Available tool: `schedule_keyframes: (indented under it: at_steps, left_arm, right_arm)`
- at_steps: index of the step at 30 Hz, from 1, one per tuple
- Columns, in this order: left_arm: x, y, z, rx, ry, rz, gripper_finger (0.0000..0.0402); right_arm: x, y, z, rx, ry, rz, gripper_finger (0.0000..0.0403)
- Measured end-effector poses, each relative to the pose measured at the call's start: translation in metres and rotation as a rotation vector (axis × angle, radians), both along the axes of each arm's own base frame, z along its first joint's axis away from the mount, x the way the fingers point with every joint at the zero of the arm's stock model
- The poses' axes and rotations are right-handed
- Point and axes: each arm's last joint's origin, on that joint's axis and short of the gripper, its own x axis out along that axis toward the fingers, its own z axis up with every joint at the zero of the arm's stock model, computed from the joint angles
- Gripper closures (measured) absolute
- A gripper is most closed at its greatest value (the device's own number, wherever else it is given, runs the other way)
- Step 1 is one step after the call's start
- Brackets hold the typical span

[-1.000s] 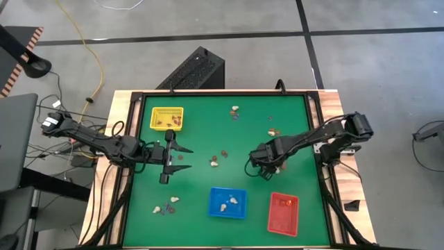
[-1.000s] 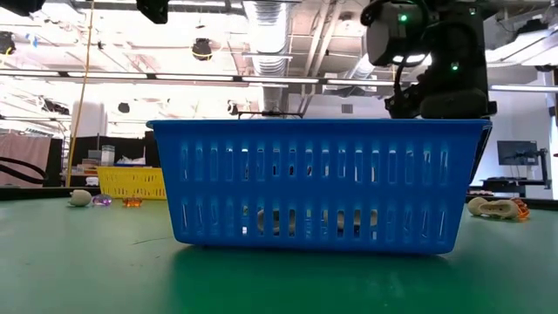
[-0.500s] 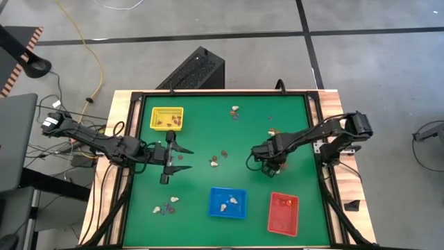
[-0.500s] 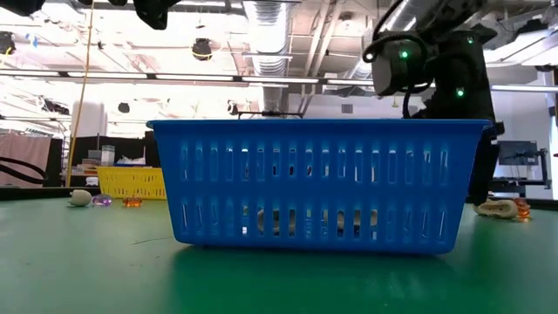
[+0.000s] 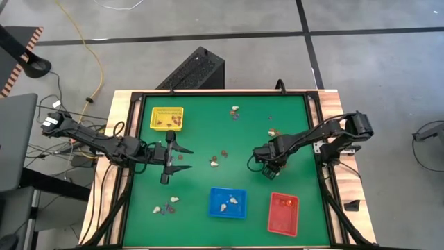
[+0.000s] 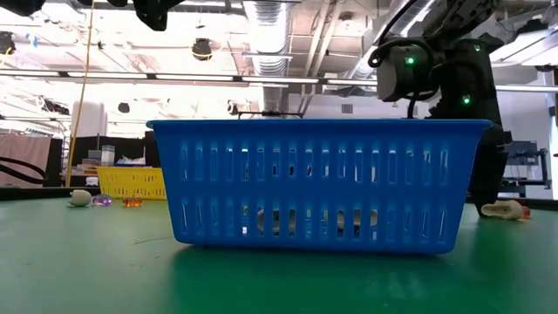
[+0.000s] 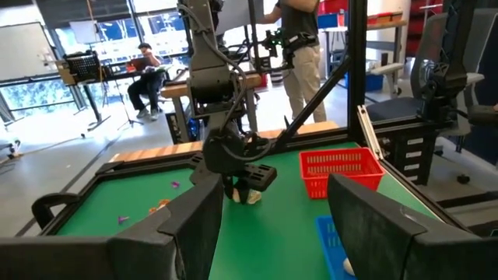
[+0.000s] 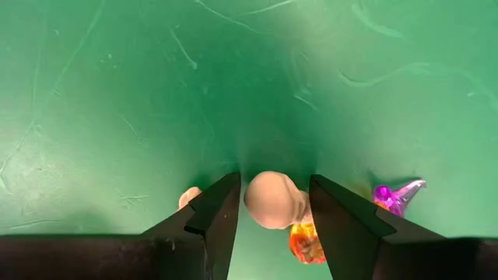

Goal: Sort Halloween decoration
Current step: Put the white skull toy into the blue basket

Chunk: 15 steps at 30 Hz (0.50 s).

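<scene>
The right gripper point(image 8: 272, 206) is straddling a cream trinket point(image 8: 271, 199) on the green table point(image 8: 156, 93) — fingers spread, not yet pinching; the left gripper point(image 5: 182, 158) is hanging released, mid-table.

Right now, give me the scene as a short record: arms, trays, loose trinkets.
left gripper: open, parked left of centre, holds nothing
right gripper: down at the mat, fingers either side of a cream trinket, not clearly clamped
beside it: orange trinket, purple trinket
yellow tray: far left, holds trinkets
blue tray: near centre, cream pieces inside
red tray: near right, orange piece inside
</scene>
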Motion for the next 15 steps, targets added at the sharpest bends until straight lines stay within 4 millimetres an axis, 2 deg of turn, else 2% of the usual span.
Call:
schedule_keyframes:
  at_steps: [7, 15]
  left_arm:
    - [0.0, 0.0, -0.0003, 0.001, 0.003, 0.0, 0.018]
    - [0.0, 0.0, -0.0004, 0.002, 0.004, 0.0, 0.018]
  right_arm:
    - [0.0, -0.0001, -0.0001, -0.001, 0.0, 0.031, 0.0216]
    - [0.0005, -0.0003, -0.0001, -0.005, -0.004, 0.034, 0.0254]
